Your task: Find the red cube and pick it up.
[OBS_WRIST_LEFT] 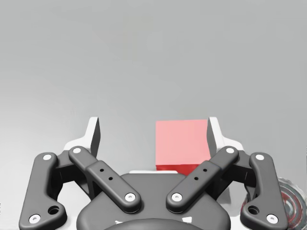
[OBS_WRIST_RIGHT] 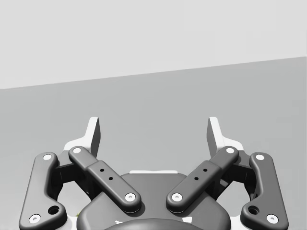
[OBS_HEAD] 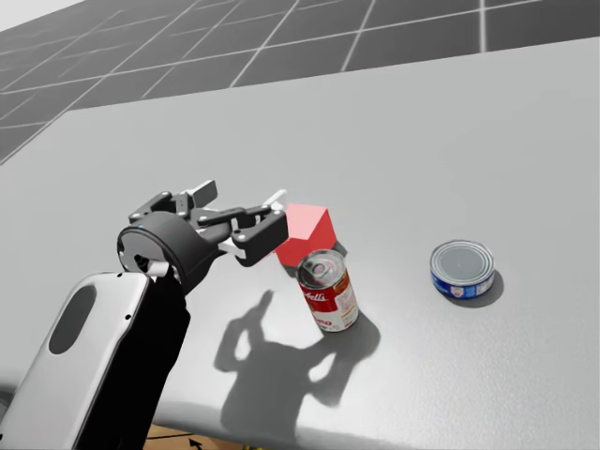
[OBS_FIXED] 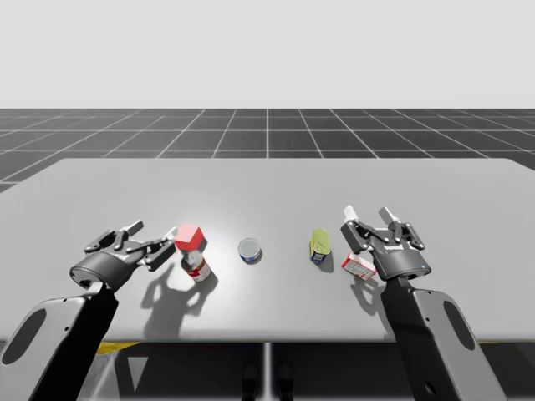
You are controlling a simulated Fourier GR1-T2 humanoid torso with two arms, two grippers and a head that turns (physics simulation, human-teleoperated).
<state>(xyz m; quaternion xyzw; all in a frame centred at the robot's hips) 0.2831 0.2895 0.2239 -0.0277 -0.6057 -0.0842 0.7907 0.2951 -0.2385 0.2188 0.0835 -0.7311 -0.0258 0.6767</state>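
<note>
Some of the red cube (OBS_WRIST_LEFT: 181,143) hides behind my left tool (OBS_WRIST_LEFT: 154,123).

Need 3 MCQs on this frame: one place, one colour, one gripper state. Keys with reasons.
1. The red cube is: A) between the left gripper's jaws; B) under the right gripper; C) atop the short can.
2. The short can is: A) green; B) blue; C) orange.
3. The right gripper's jaws are: A) shut on the red cube; B) shut, empty; C) open, empty.
Key: A, left wrist view shows it there; B, its wall is blue; C, jaws wide apart, nothing between.
</note>
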